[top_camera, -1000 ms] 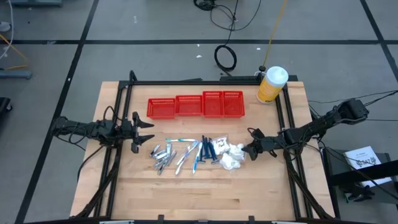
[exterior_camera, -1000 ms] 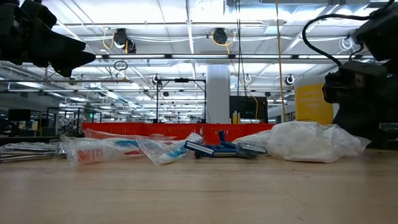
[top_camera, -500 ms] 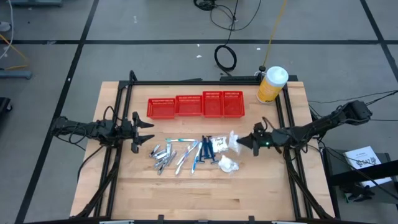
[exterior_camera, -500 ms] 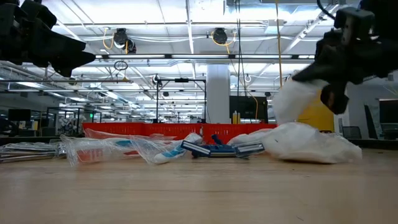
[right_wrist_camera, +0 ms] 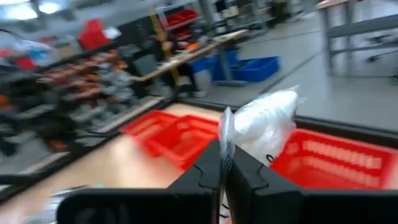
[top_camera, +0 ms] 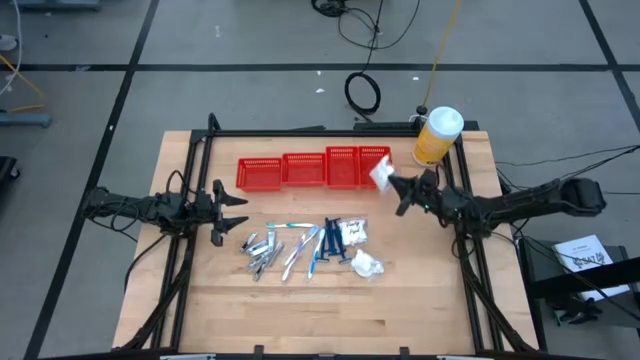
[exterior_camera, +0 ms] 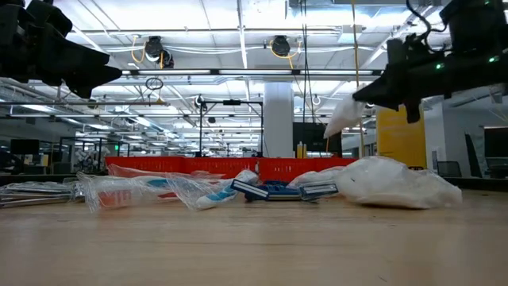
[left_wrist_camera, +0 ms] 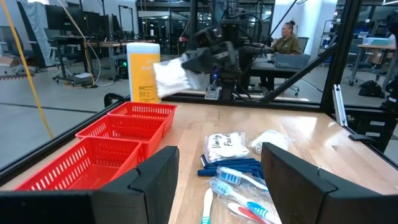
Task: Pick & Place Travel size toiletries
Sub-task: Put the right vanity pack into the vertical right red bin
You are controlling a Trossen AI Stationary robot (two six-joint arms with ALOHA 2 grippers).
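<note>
High view first: you are looking down on a pale wooden tabletop (top_camera: pixel 300 310) framed by black rails, sitting on a grey concrete floor with dark seams and a coiled black cable in the upper centre. Your right gripper (top_camera: pixel 397 192) is hanging right of centre, its fingers clamped tight on a small white clear-wrapped packet (top_camera: pixel 381 173), which is hovering at the right end of the row of four red mesh baskets (top_camera: pixel 314 171). A big yellow bottle with a white cap (top_camera: pixel 437 136) is standing just beyond, at the table's upper right corner.

The remaining toiletries are lying in the middle of the frame: short silvery-grey tubes (top_camera: pixel 260 247) to the left, slim white-teal sticks (top_camera: pixel 296 248) and dark-blue sticks (top_camera: pixel 335 243) beside them, a flat printed packet (top_camera: pixel 353 232), and a crumpled white packet (top_camera: pixel 367 265) lowest.

Your left gripper (top_camera: pixel 228 211) is waiting at centre left, fingers spread apart and holding nothing, near the tubes.

Low view is showing a bright hall behind the table, with ceiling lights and a white column. In the left wrist view, a person is sitting at a desk in the upper right.
</note>
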